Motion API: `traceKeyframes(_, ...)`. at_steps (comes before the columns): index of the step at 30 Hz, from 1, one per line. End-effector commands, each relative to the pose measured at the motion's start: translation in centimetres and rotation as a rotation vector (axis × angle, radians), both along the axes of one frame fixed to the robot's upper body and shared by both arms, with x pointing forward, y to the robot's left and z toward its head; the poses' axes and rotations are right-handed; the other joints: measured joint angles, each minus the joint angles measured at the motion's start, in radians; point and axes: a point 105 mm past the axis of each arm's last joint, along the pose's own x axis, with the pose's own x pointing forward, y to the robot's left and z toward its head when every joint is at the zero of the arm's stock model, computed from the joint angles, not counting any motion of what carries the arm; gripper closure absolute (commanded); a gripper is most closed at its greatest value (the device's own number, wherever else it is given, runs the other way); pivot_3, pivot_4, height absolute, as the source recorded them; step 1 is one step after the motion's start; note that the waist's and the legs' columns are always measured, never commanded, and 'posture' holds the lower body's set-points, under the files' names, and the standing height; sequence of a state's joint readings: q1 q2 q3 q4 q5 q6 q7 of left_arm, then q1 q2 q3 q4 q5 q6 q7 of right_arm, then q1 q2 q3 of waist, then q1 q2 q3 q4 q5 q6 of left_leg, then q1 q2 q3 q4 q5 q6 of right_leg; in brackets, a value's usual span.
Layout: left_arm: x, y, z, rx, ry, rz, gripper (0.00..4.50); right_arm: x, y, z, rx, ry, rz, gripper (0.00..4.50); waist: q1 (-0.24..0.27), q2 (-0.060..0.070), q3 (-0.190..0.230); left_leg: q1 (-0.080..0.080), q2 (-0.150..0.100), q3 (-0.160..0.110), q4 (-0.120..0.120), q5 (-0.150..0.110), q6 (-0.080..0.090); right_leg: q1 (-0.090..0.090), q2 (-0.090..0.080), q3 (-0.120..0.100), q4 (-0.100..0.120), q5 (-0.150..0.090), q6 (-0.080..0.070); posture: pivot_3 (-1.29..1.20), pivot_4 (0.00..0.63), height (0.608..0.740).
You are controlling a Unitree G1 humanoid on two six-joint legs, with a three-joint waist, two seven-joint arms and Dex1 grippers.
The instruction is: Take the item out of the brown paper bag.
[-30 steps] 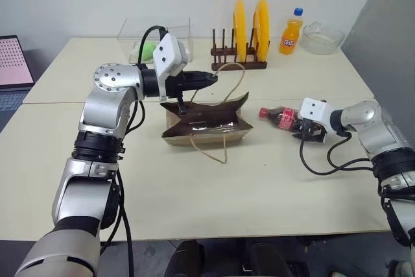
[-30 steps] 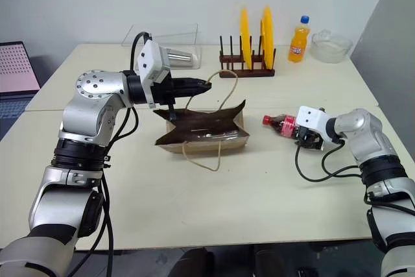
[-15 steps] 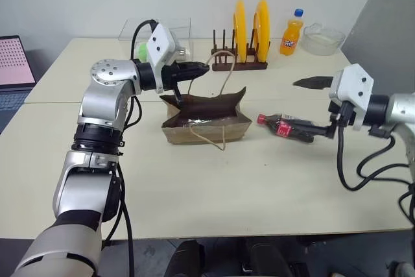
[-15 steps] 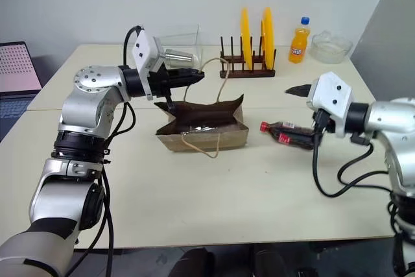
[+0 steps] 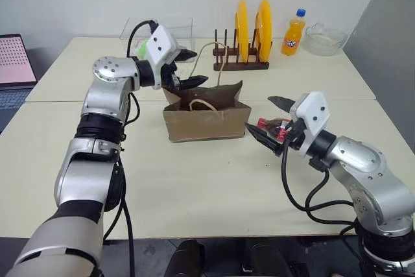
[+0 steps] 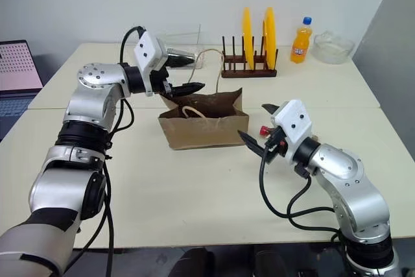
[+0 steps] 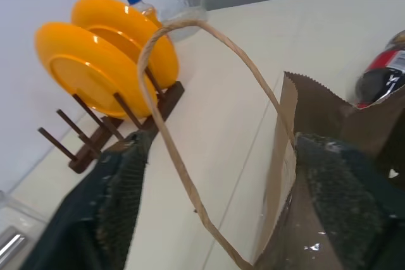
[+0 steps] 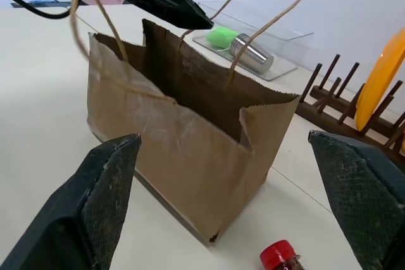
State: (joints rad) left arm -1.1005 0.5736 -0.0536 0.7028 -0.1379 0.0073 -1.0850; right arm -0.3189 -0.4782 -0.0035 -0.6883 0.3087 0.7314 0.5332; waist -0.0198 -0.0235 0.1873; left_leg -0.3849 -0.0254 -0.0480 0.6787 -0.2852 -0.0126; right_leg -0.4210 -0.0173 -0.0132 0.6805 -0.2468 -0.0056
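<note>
L hand (image 5: 188, 68) wide open, empty, level at bag's rear rim, one handle loop between its fingers. R hand (image 5: 264, 119) wide open, empty, at bag's 3 o'clock. Brown paper bag (image 5: 206, 120) upright on counter (image 5: 194, 186). Cola bottle (image 5: 273, 124) lying behind R hand.

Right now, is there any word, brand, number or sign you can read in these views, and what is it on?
No text can be read in any view.
Cola bottle: red label, print too blurred to read.
Orange soda bottle: label too small to read.
Laptop: pink dotted screen, no legible words.
Paper bag: plain, no print.
</note>
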Motion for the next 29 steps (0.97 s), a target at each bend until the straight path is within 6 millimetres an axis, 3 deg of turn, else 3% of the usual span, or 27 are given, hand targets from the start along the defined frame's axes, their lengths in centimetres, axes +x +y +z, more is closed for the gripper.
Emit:
traceKeyframes(1,-1.1,2.3,3.9,-0.041,-0.125,0.056,0.05,-0.7,-0.1,0.5,-0.008,-0.037,0.028,0.0,-0.004,0.0,0.0,0.0,0.0,0.0,0.0,0.0,0.0,0.0,0.0,0.0,0.0,0.0,0.0,0.0,0.15,0.74)
traceKeyframes(5,-3.2,4.1,4.1,-0.103,-0.101,0.119,0.05,-0.5,-1.2,0.2,-0.013,-0.046,0.015,0.0,-0.013,0.0,0.0,0.001,0.0,0.0,-0.001,0.0,0.0,0.0,0.0,0.001,0.0,0.0,0.0,0.0,0.15,0.74)
traceKeyframes(9,-5.9,5.6,1.0,-0.246,0.026,0.247,0.05,-0.3,-3.1,0.3,-0.001,-0.121,-0.081,0.0,-0.01,0.001,0.0,0.002,0.001,0.0,-0.001,0.0,0.0,0.001,0.0,0.001,0.0,-0.001,0.002,0.0,0.15,0.74)
traceKeyframes(15,-9.8,6.0,-6.6,-0.274,0.058,0.556,0.05,-1.6,-4.5,-1.4,0.126,-0.149,-0.243,0.0,0.002,0.0,-0.001,0.002,0.001,-0.001,-0.001,0.0,0.0,0.002,0.0,0.001,0.0,-0.001,0.002,0.0,0.15,0.74)
traceKeyframes(18,-11.3,5.7,-9.2,-0.274,0.05,0.661,0.05,-2.2,-4.7,-2.8,0.183,-0.133,-0.309,0.0,0.014,0.0,-0.001,0.003,0.001,-0.001,-0.001,0.0,0.0,0.002,0.0,0.001,0.0,-0.001,0.002,0.0,0.15,0.74)
traceKeyframes(21,-13.2,5.8,-13.5,-0.296,0.093,0.773,0.05,-3.0,-5.8,-6.5,0.213,-0.067,-0.458,0.0,0.018,0.001,-0.007,0.004,0.001,0.0,-0.002,0.0,0.0,0.003,0.0,0.002,-0.001,-0.002,0.004,0.0,0.15,0.74)
traceKeyframes(23,-14.0,6.0,-15.1,-0.298,0.106,0.815,0.05,-3.4,-6.0,-8.3,0.185,-0.049,-0.494,0.0,0.018,0.0,-0.007,0.006,0.001,0.0,-0.002,0.0,0.0,0.005,0.0,0.002,-0.002,-0.003,0.004,0.0,0.15,0.74)
traceKeyframes(27,-14.2,6.4,-15.6,-0.327,0.09,0.845,0.05,-3.5,-5.8,-9.5,0.151,-0.054,-0.49,0.0,0.018,0.0,-0.007,0.007,0.001,0.0,-0.002,0.0,0.0,0.006,0.0,0.001,-0.002,-0.002,0.004,0.0,0.15,0.74)
traceKeyframes(29,-13.9,5.9,-14.8,-0.351,0.065,0.806,0.05,-3.2,-6.0,-9.6,0.151,-0.06,-0.49,0.0,0.018,0.0,-0.007,0.011,0.001,0.0,-0.002,0.0,0.0,0.01,0.0,0.001,-0.002,-0.003,0.003,0.0,0.15,0.74)
